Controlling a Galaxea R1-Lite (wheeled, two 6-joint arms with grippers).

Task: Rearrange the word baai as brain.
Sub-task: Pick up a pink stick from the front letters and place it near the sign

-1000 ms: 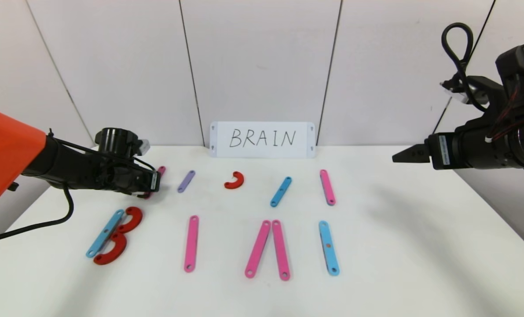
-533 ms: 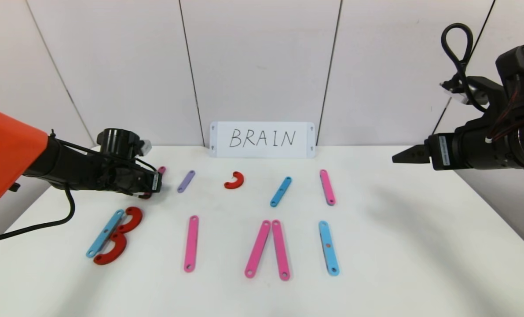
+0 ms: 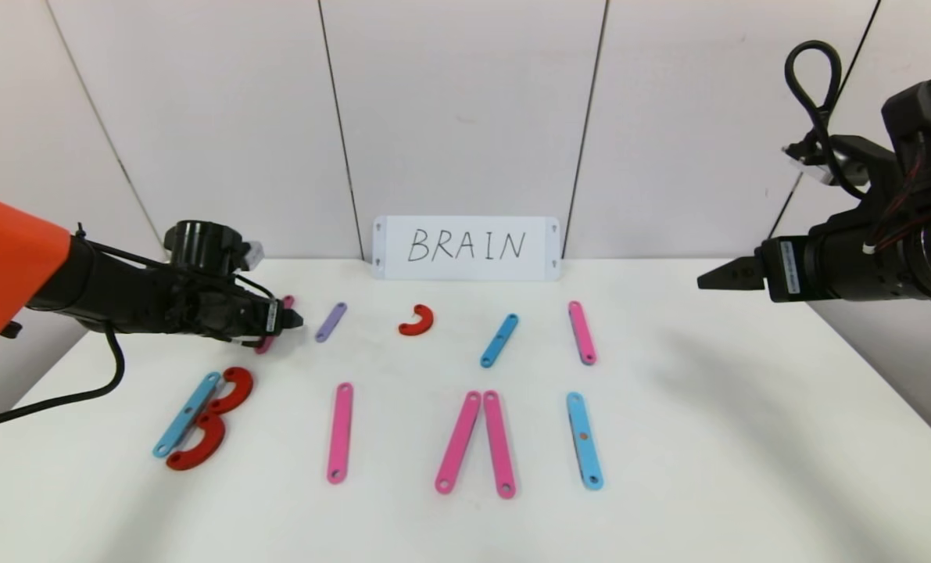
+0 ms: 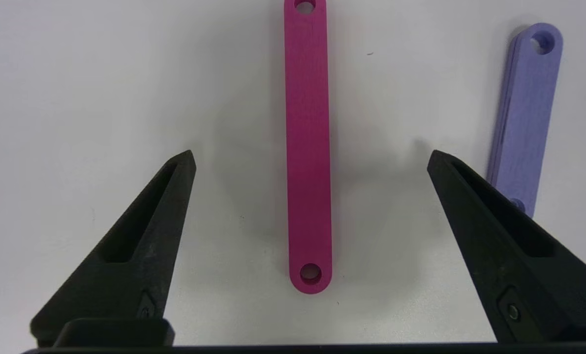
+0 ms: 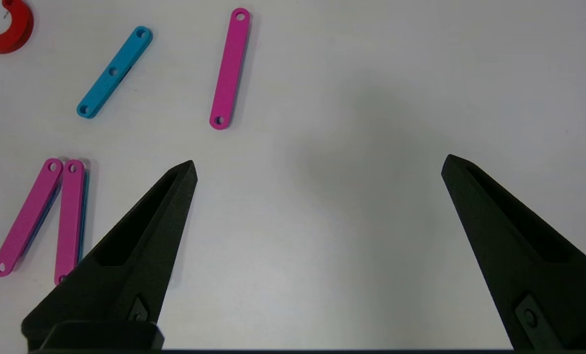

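1. Since the earlier frame, our left tool (image 4: 310, 157) has spread wide, letting the pink strip (image 4: 307, 147) lie flat on the surface (image 3: 707, 469), beside the purple strip (image 4: 524, 123).
2. We judge this strip belongs to the R, so we should lift clear straight up without nudging it.
3. Our right tool (image 5: 317, 167) hangs wide and empty, well off to the right.
4. Nearby sit the blue-and-red B (image 3: 203, 418) and the front-row strips; open room lies rightward, the surface's left edge close.
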